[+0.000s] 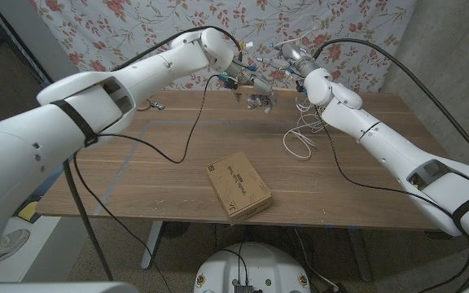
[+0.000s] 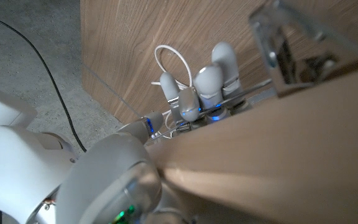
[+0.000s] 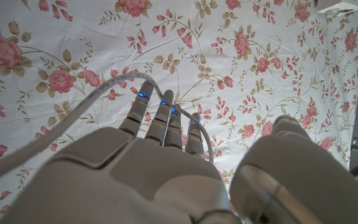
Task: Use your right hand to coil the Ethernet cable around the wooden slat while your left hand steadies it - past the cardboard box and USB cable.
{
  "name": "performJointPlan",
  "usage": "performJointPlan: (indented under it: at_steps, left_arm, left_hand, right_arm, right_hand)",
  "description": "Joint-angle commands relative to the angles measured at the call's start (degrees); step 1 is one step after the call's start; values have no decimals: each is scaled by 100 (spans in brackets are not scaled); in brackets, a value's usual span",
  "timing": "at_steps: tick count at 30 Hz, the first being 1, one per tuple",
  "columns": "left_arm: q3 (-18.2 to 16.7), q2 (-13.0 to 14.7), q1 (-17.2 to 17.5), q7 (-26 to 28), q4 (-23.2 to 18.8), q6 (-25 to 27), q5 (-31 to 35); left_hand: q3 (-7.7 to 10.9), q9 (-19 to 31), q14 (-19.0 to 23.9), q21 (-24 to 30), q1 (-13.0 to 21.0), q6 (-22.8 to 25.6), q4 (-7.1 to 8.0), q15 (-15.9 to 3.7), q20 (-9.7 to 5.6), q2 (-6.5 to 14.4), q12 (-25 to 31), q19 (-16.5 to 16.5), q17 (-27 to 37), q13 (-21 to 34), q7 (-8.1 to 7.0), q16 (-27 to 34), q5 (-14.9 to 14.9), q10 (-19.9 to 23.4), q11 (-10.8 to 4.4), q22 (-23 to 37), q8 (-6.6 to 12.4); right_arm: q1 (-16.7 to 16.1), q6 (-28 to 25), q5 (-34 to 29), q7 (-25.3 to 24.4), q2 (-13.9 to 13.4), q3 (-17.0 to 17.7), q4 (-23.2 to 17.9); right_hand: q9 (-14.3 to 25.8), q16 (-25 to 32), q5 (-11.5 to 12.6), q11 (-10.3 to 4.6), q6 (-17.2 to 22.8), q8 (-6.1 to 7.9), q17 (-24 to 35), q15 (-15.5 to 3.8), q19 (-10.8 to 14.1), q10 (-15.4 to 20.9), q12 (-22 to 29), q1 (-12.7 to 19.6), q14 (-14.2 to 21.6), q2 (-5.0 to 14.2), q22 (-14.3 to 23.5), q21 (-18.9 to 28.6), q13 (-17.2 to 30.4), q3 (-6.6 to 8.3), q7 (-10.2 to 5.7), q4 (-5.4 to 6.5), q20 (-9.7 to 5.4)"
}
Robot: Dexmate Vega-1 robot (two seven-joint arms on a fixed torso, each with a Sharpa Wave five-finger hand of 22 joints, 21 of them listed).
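Note:
At the table's far middle, my left hand (image 1: 249, 84) holds the wooden slat (image 1: 277, 77) up off the table. Its fingers (image 2: 199, 92) wrap the slat (image 2: 278, 155), which runs blurred across the left wrist view. My right hand (image 1: 298, 59) is raised above and behind the slat's right half, in front of the floral curtain. The white Ethernet cable (image 3: 73, 124) runs over its fingers (image 3: 166, 121) and drops away behind them. The slack of the cable (image 1: 300, 137) lies in loose loops on the table below that hand; a loop (image 2: 166, 55) shows beyond my left fingers.
A cardboard box (image 1: 238, 187) lies near the table's front middle. A small dark connector (image 1: 158, 104) sits at the far left of the table (image 1: 137, 187). Black arm cables hang over the left half. A floral curtain (image 1: 137, 24) hangs behind.

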Motion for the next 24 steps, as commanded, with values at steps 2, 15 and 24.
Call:
performJointPlan:
  at_steps: [2,15,24]
  left_arm:
    - [-4,137,50,-14,-186,35,-25]
    - [15,258,80,5,-380,125,-58]
    - [46,326,77,-5,-511,173,-64]
  left_hand:
    - [-19,-5,528,11,22,40,16,-512,-63,29,40,25,0,10,12,-12,9,223,-275,15,15]
    - [-19,-18,544,12,26,44,14,-511,-60,30,43,25,11,10,16,0,9,225,-262,10,14]
    - [-20,14,538,12,29,28,13,-527,-59,28,41,25,35,10,9,13,9,219,-277,8,30]
  right_arm:
    - [629,-725,-79,1680,-338,-380,-332]
    - [860,-788,-646,2036,-492,-607,-598]
    - [1628,-843,-400,3941,-357,-883,-61]
  right_hand:
    - [-62,-475,433,112,-655,-21,-296,419,-706,-910,-5,-17,-1093,46,12,-742,-292,-614,-29,-145,132]
    - [-147,-406,964,-359,4550,1213,-929,255,-2288,-264,159,-680,-2558,667,27,-2635,-907,-1748,363,24,133]
    - [487,827,890,-269,1293,411,-1361,-517,773,3143,1039,30,1782,1088,20,-2692,-702,-2407,-454,-56,23]
